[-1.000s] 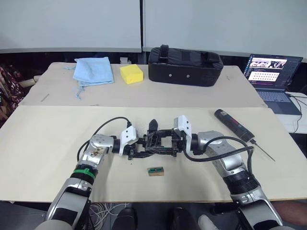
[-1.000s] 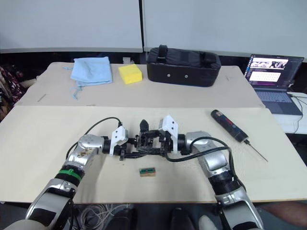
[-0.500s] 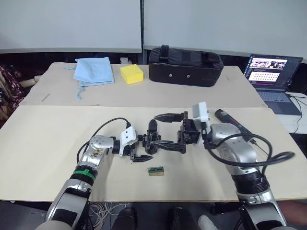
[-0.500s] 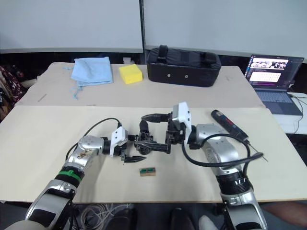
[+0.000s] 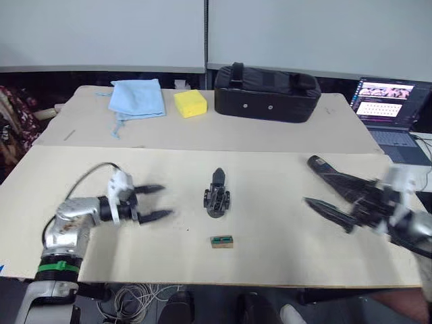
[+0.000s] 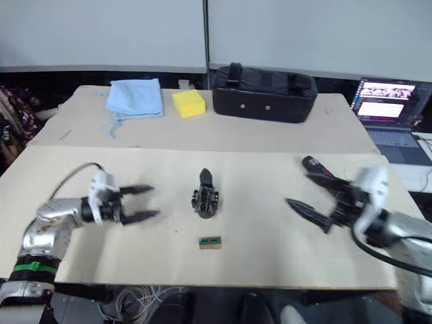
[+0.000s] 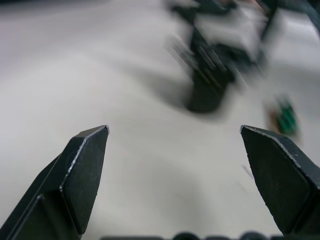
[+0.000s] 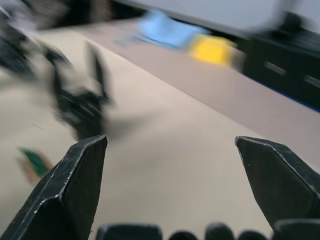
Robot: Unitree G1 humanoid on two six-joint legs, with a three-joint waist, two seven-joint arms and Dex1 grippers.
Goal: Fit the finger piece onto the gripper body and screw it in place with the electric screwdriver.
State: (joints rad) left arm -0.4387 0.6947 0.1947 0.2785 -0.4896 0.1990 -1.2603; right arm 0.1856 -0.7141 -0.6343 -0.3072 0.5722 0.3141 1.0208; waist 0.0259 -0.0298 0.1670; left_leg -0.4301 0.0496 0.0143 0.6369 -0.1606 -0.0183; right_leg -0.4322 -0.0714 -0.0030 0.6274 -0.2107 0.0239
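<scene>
**Both grippers apart from the work, gripper body alone mid-table**

While the gripper body (image 5: 217,196) stands upright at the middle of the tan table (image 5: 270,169), nothing touches it. A slender black piece that looks like the finger piece (image 5: 218,177) rises from its top, pointing away from the robot; cannot tell if it is seated or only resting there. Just in front of the body, nearer the robot, lies a small green-and-brown part (image 5: 221,241), apart from it.

Left gripper (image 5: 152,202) hovers well to the left of the body, fingers spread, nothing between them; left wrist view shows both tips (image 7: 82,170) wide apart with the blurred body ahead. Right gripper (image 5: 317,185) sits well to the right, motion-blurred, jaws also wide and empty; its lower finger (image 6: 307,210) points toward the body. Electric screwdriver (image 6: 317,166) lies on the table at the right, partly hidden behind the right gripper; bit not visible.

Far side of the table: blue cloth (image 5: 138,97), yellow sponge (image 5: 190,103), black zipped bag (image 5: 266,93). Open laptop (image 5: 390,115) at the far right.
</scene>
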